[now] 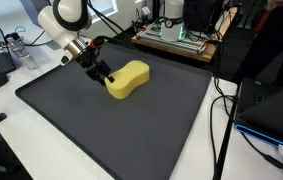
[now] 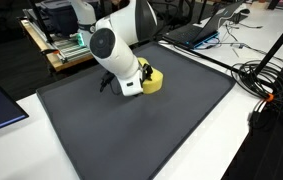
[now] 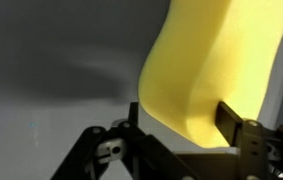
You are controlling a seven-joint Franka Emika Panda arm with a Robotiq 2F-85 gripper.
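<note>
The dark mat (image 1: 101,130) spreads out under my jaws on every side, lying on a white table (image 1: 6,150). Flat on the mat, partly between my jaws, is the yellow sponge (image 3: 216,60), with its narrow end inside my gripper (image 1: 105,76). My jaws stand wide, one finger (image 3: 231,118) over the sponge, the other just off its end. They do not squeeze it yet. Beyond the sponge, well apart past the mat's edge, sits a black laptop (image 1: 176,38).
</note>
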